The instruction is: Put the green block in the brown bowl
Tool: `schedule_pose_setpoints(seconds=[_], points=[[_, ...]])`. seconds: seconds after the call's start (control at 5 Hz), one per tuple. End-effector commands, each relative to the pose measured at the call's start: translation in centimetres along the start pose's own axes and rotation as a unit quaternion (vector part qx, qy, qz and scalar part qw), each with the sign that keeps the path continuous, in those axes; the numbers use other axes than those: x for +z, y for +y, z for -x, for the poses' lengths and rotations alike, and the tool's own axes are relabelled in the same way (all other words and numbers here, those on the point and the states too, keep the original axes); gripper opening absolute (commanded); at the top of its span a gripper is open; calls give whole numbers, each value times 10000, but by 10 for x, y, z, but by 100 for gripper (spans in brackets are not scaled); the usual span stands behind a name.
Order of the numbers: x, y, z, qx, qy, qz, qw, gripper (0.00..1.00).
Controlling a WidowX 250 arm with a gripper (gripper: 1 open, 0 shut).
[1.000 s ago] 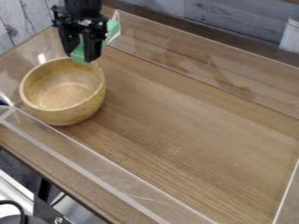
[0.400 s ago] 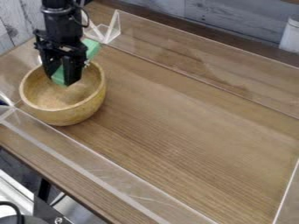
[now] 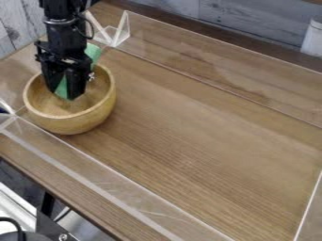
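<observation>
At the far left edge of the view, beside the bowl's outer side, a small dark object with a pale bluish part (image 3: pixel 6 112) shows, cut off by the frame and too small to name. Below it, in the lower left corner, black cables and dark parts (image 3: pixel 44 209) lie beyond the table's edge, partly out of view. Next comes the brown bowl (image 3: pixel 90 119), round, thick-walled and upright on the wooden table (image 3: pixel 201 127), near its left edge, its smooth light-brown outside facing the camera. Over the bowl hangs the black gripper (image 3: pixel 63 87), reaching down from the top of the view, its lower end within the bowl's opening. Its fingers are clamped on the green block (image 3: pixel 59 89), which is tilted: bright green shows low between the fingers, inside the outline of the rim, and again higher up on the right side of the gripper, near the bowl's far rim. The middle of the block is hidden by the dark fingers, and whether it touches the bowl cannot be told. Just right of the gripper's upper part, a pale, angular frame-like piece (image 3: pixel 120 30) stands out against the table. Farther right, the bare wood runs toward a gray wooden wall (image 3: pixel 227 14) at the back, and a white cylindrical object (image 3: pixel 313 38) stands at the upper right edge, partly cut off.
</observation>
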State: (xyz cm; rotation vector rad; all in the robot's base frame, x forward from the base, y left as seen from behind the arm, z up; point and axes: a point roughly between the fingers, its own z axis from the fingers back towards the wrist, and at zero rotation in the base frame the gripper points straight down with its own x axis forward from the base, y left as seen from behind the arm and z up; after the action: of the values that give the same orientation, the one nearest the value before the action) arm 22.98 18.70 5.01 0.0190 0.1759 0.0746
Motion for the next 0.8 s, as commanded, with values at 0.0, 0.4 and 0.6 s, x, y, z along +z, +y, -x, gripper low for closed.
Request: schedule_pose_setpoints(seconds=[0.0, 0.4, 0.6], points=[[9, 8, 2, 109, -104, -87, 9998, 100], [27, 1, 8, 176, -203, 67, 9996, 100], [36, -2, 10, 205, -261, 138, 9994, 100]])
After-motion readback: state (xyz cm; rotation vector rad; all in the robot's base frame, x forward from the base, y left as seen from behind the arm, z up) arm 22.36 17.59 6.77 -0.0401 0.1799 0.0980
